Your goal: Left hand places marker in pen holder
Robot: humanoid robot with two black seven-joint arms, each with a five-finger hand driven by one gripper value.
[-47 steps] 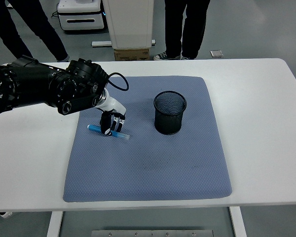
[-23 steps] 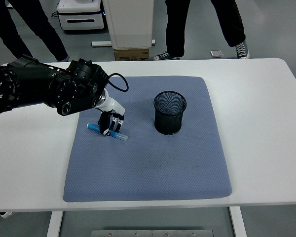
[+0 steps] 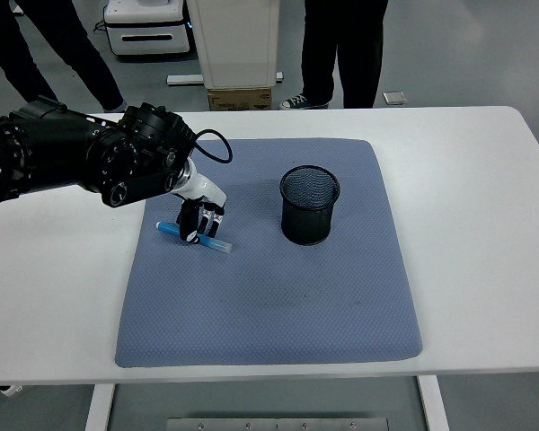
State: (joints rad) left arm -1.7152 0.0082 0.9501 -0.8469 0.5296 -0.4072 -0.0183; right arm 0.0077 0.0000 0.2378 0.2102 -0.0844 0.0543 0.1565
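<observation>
Left hand [image 3: 200,220]: left of centre in the frame; we see its fingers curled around the blue marker [image 3: 194,237].
Marker: low over the blue mat [image 3: 269,296], left of the black mesh pen holder [image 3: 309,205]; we cannot tell whether it is lifted clear.
Pen holder: upright, well apart from the marker, apparently empty.
Progress: we judge the grasp made; lift, carry and drop remain.
</observation>
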